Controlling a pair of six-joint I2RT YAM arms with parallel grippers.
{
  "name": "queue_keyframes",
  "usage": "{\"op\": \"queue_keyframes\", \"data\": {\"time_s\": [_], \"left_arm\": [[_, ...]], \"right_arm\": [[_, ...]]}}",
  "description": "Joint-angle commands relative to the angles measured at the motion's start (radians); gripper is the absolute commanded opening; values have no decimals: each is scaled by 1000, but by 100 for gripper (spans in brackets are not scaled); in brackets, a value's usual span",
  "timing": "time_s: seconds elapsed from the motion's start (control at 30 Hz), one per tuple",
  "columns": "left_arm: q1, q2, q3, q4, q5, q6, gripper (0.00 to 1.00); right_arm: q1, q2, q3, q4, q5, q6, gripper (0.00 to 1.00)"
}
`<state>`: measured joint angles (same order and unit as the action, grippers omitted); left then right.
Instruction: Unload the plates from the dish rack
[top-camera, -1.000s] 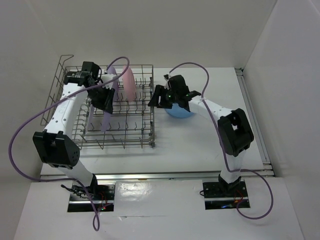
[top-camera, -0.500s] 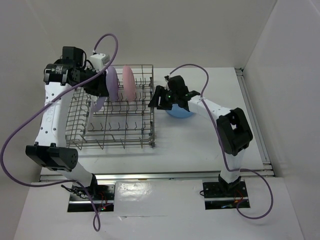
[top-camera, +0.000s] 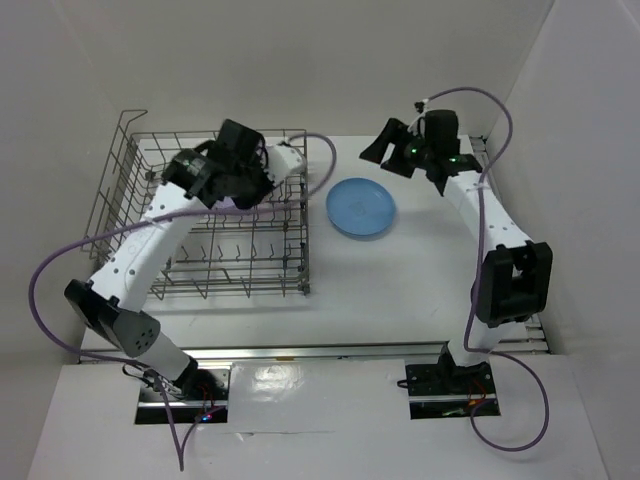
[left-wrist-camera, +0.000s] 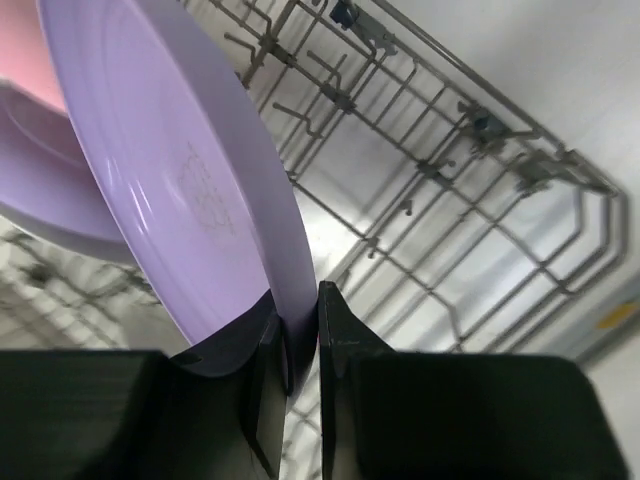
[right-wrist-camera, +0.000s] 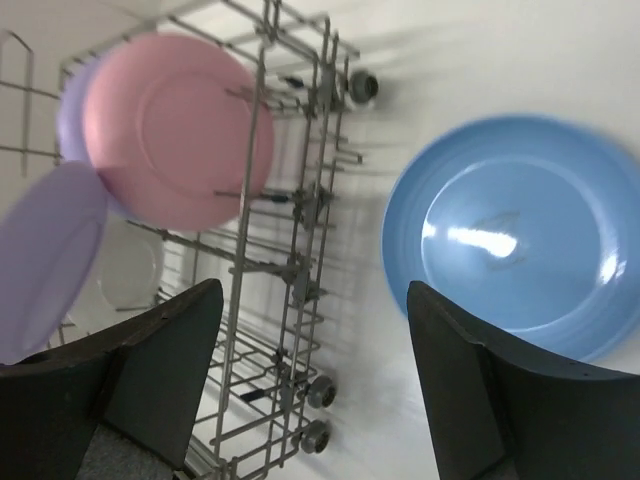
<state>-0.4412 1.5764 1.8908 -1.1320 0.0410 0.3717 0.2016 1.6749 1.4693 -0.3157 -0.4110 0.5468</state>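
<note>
Two pincers: left gripper (left-wrist-camera: 300, 325) pinched tight on rim of lavender plate (left-wrist-camera: 170, 170). Plate held on edge over far right part of dish rack (left-wrist-camera: 440, 170). Second lavender plate (left-wrist-camera: 45, 200) and pink plate (right-wrist-camera: 175, 130) stand upright in rack just beside it. Right gripper (right-wrist-camera: 315, 290) spread wide, holding nothing, raised over far right of table (top-camera: 400, 290). Blue plate (top-camera: 361, 208) lies flat on table, just right of rack, apart from both pincers.

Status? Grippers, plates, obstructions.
Left gripper shut on lavender plate, over dish rack. Right gripper open, empty. Blue plate flat on table; pink plate in rack. No obstruction seen.
</note>
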Motion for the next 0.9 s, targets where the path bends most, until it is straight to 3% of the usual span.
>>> {"op": "queue_keyframes", "data": {"time_s": [0.0,0.07,0.1,0.17,0.2,0.27,0.5,0.67,0.73,0.77,0.8,0.87], "left_arm": [[-129,-90,-135,226,-321,223,0],[-192,-163,-323,439,-427,338,0],[-247,-191,-394,528,-511,481,0],[-286,-243,-536,803,-556,644,0],[-310,-266,-655,884,-556,720,0],[-330,-294,-728,984,-566,873,0],[-438,-207,-705,931,-578,842,0],[-510,-184,-705,936,-604,825,0],[-524,-173,-694,927,-604,811,0],[-533,-164,-694,926,-615,811,0],[-533,-164,-684,926,-615,800,0],[-533,-154,-674,926,-639,791,0]], "right_arm": [[-72,-50,95,-51,-104,-62,82],[-125,-50,95,-28,-194,-71,82],[-134,-50,105,-13,-237,-105,82],[-134,-50,117,10,-338,-129,82],[-125,-50,117,30,-360,-130,82],[-96,-41,117,44,-411,-140,82],[37,-86,-27,211,-433,-116,82],[75,-43,-27,188,-425,-105,82],[96,-30,-27,188,-425,-105,73],[96,-30,-27,188,-402,-105,63],[96,-30,-27,188,-390,-96,39],[96,-30,-37,188,-370,-87,21]]}}
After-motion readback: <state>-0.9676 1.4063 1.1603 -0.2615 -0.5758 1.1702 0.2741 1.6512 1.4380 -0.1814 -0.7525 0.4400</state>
